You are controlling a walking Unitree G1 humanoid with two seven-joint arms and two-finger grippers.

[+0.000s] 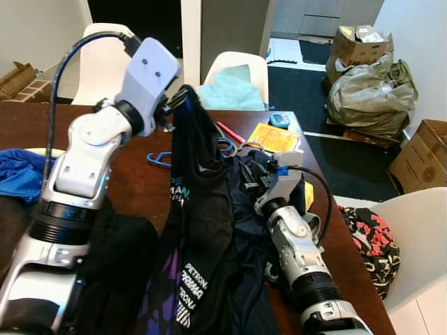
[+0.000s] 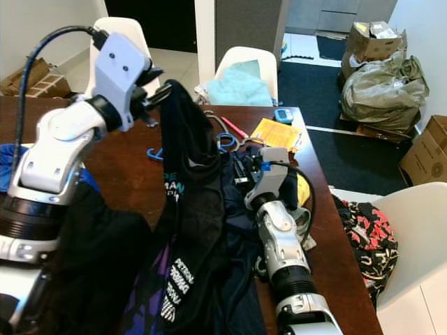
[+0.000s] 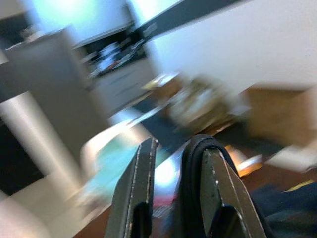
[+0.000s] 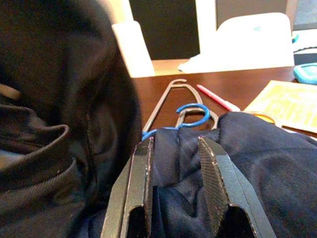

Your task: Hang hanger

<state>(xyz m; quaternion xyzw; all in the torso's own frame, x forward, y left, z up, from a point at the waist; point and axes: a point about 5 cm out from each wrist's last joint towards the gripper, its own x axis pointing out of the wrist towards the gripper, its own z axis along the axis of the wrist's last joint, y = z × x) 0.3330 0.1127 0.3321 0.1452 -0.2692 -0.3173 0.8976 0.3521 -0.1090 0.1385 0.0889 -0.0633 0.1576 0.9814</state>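
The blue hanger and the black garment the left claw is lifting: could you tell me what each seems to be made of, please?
The blue hanger looks like glossy moulded plastic: even colour, smooth rounded hook with a slight sheen. The black garment, held up by the left claw, looks like thin, soft synthetic knit, possibly sportswear: it drapes limply in folds and carries white printed lettering. The exact fibre cannot be told.

White lettering on black garment (image 1: 199, 209), partly readable.
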